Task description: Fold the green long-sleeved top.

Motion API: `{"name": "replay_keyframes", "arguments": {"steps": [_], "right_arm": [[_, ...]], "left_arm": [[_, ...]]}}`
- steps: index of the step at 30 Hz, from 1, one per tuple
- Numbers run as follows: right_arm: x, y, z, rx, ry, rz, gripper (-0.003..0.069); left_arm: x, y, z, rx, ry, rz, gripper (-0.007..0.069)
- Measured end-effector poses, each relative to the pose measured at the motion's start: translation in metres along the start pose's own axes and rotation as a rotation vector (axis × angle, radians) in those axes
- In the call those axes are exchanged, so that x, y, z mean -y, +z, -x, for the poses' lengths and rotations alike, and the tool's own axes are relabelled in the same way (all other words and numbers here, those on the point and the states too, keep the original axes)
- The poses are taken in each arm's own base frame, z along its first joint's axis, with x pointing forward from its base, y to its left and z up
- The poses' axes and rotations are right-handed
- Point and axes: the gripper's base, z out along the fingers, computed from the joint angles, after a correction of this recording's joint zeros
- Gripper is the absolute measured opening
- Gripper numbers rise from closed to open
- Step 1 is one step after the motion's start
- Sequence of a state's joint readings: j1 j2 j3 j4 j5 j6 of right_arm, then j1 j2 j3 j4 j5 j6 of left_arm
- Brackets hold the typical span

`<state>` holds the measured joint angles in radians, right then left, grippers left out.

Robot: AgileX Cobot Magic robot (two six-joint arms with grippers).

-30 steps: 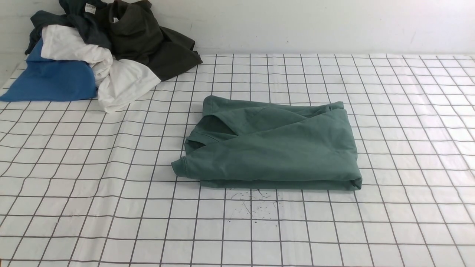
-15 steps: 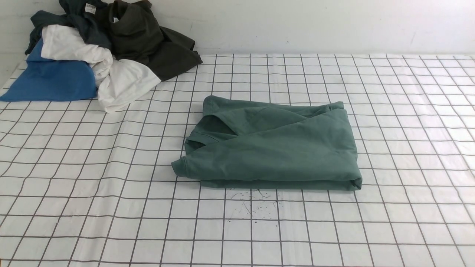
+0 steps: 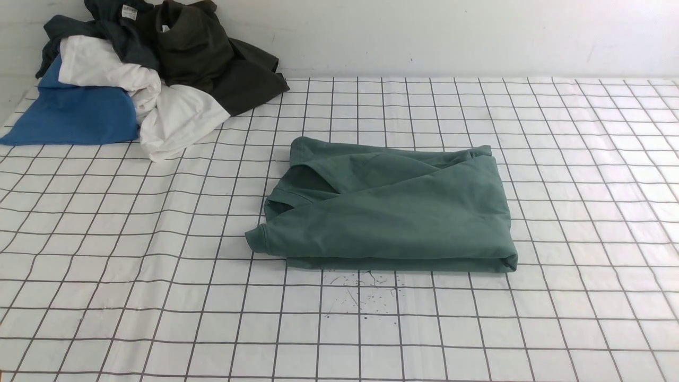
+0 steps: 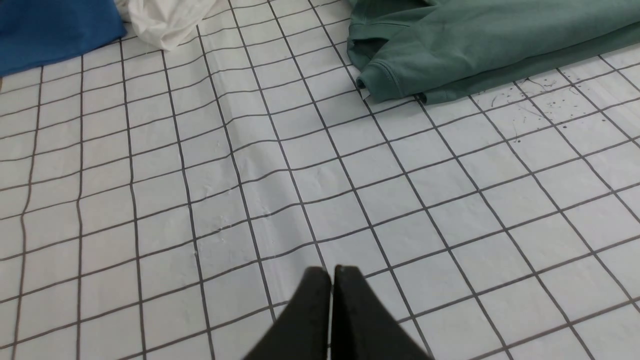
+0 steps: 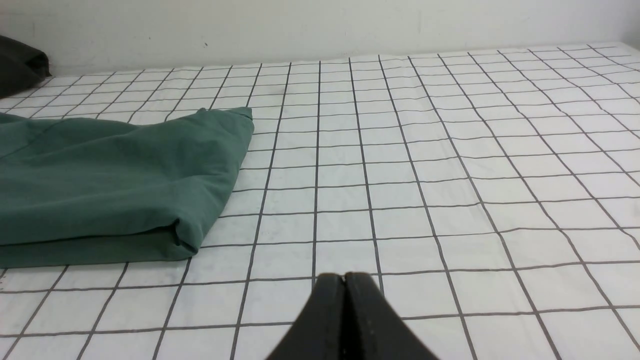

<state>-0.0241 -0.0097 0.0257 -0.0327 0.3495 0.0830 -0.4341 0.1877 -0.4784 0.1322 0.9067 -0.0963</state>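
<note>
Nearby, clothes pile [image 3: 143,69], green top [image 3: 387,207] apart

In front of me the green long-sleeved top [image 3: 390,209] lies folded into a rough rectangle on the gridded counter [image 3: 583,212], one cuff poking out at its near left corner. Far to my left, a heap of blue, white and dark clothes [image 3: 138,74] sits against the wall.
</note>
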Motion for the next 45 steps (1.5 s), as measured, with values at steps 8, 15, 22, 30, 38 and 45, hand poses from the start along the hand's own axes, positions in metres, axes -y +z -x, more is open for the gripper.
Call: {"name": "replay_keyframes", "arguments": {"steps": [8, 15, 22, 30, 38, 45], "right_arm": [[0.000, 0.000, 0.000, -0.001, 0.003, 0.001, -0.0014], [0.000, 0.000, 0.000, -0.001, 0.003, 0.001, -0.0014], [0.000, 0.000, 0.000, -0.002, 0.003, 0.001, -0.0014], [0.000, 0.000, 0.000, -0.003, 0.003, 0.000, -0.0014], [0.000, 0.000, 0.000, -0.003, 0.003, 0.000, -0.0014], [0.000, 0.000, 0.000, -0.003, 0.003, 0.000, -0.0014]], "left_arm": [[-0.001, 0.004, 0.008, 0.182, -0.040, 0.060, -0.0008], [-0.008, 0.027, -0.016, 0.410, -0.124, 0.265, -0.0008], [-0.012, 0.056, -0.064, 0.403, -0.169, 0.383, -0.0008], [-0.008, 0.068, -0.084, 0.251, -0.185, 0.319, -0.0008], [-0.007, 0.069, -0.086, 0.231, -0.191, 0.298, -0.0008], [-0.007, 0.069, -0.086, 0.231, -0.193, 0.297, -0.0007]]}}
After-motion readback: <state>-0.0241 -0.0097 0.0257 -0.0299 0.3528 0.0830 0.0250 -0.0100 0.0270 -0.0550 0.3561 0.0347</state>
